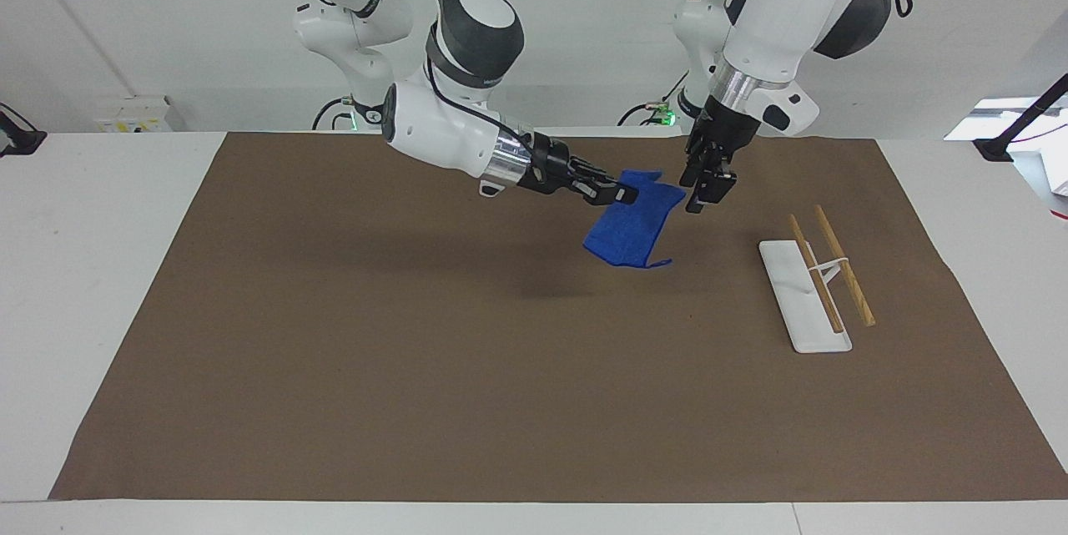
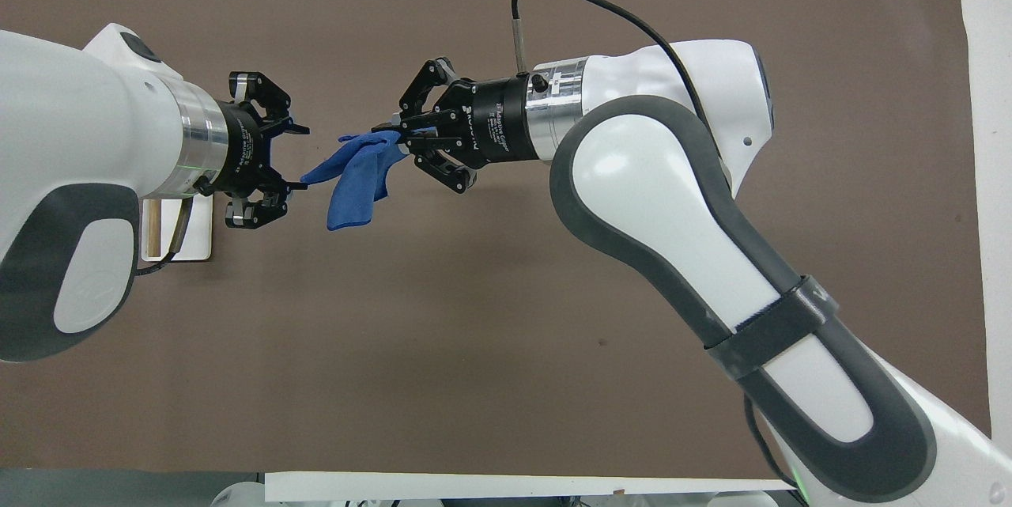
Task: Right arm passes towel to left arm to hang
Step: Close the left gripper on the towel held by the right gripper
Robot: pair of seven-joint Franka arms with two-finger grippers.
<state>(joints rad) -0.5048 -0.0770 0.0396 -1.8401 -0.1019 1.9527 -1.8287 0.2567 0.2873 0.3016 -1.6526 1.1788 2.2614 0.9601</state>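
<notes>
Handover in mid-air, over the brown mat (image 1: 334, 351). Right gripper (image 1: 622, 194) is clamped on one upper corner of the towel (image 1: 634, 226); fingertips together on the cloth, outer links splayed. Towel hangs off that pinch above the mat, clear of it, corner loop dangling at its 5 o'clock. Left gripper (image 1: 705, 189) sits at the towel's 3 o'clock edge in the facing view, fingers partly apart; overhead, the lower fingertip (image 2: 294, 186) touches the towel's free tip. Cannot tell whether cloth lies between the fingers or only against one. Rack (image 1: 805, 297), white base with two wooden rails, stands on the mat at about 4 o'clock from the towel, toward the left arm's end. Risks, as judged: (1) left fingers close beside the thin tip, not on it, so when the right lets go the towel drops to the mat; (2) a grip on the tip alone slips under the hanging weight; (3) the right releasing late while the left pulls, cloth stretched or yanked free.
</notes>
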